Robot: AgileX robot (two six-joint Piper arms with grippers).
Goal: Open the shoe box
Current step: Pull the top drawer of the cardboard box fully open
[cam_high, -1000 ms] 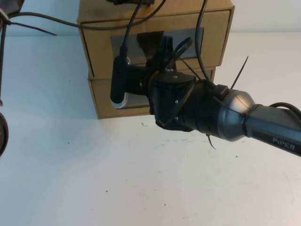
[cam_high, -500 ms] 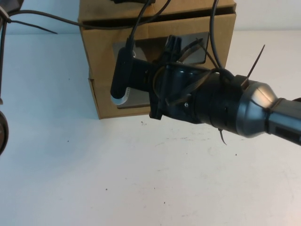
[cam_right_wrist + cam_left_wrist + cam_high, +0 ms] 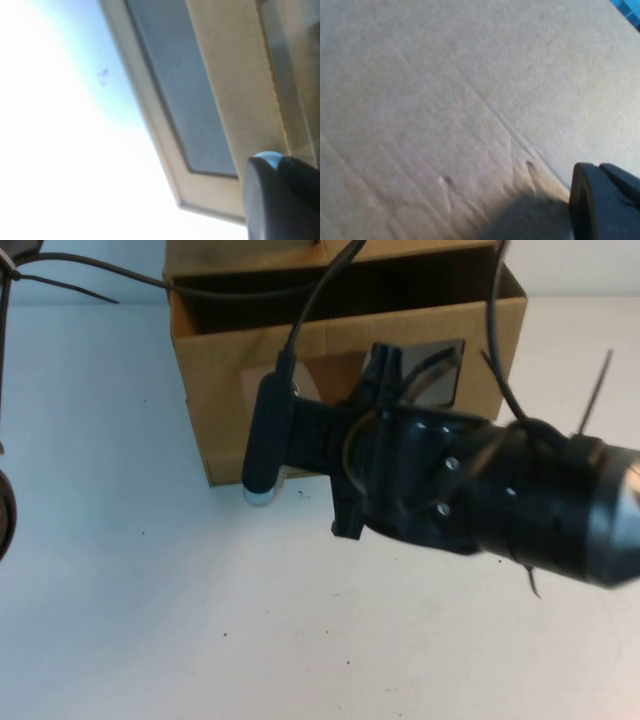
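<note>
One shoe box (image 3: 215, 455) stands at 12 o'clock on the worktop (image 3: 150, 620): swing its front flap (image 3: 230, 350) along the hinge arc with the clenched jaws of the right gripper (image 3: 385, 358); the left gripper (image 3: 602, 200), state indeterminate, hovers near cardboard.

The brown cardboard shoe box (image 3: 230, 370) is set far back on the white surface (image 3: 150, 620); the right gripper (image 3: 385, 365) is placed at its front, the left gripper (image 3: 602, 200) close against its cardboard.
</note>
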